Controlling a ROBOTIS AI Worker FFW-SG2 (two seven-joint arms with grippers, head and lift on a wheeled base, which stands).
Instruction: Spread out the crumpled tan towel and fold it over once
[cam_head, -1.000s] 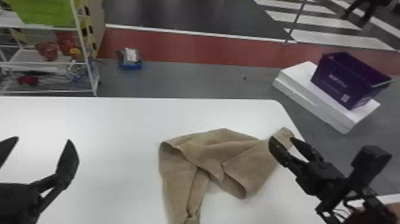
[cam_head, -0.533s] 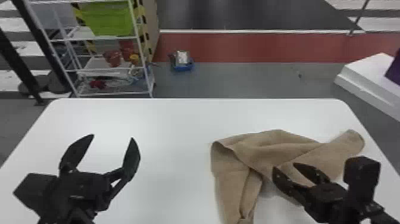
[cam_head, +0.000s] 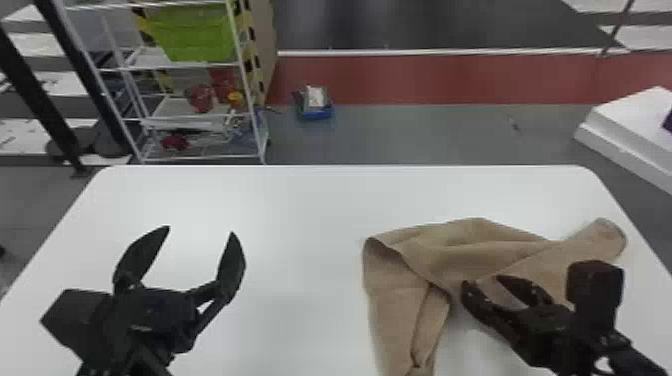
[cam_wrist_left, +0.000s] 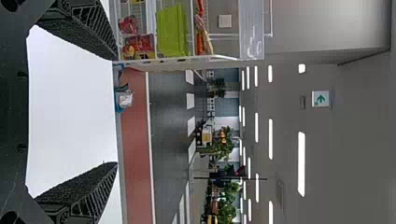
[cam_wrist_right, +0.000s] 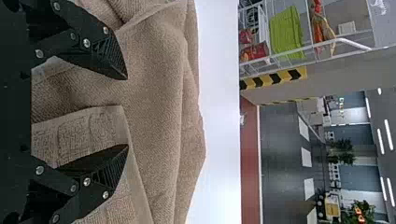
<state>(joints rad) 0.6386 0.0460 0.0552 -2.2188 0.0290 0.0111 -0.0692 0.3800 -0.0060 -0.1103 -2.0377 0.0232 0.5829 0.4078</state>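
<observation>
We see a white counter (cam_head: 300, 200) with rounded corners. Beyond it, we look over gray floor (cam_head: 425, 135) and a red strip (cam_head: 450, 80). A white shelf (cam_head: 248, 80) holds a green bin (cam_head: 200, 37). Overhead, we find lit ceiling lights (cam_wrist_left: 301, 163) and an arrow sign (cam_wrist_left: 320, 99).

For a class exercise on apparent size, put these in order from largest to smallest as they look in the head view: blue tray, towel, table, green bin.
1. Table
2. Towel
3. Green bin
4. Blue tray
</observation>
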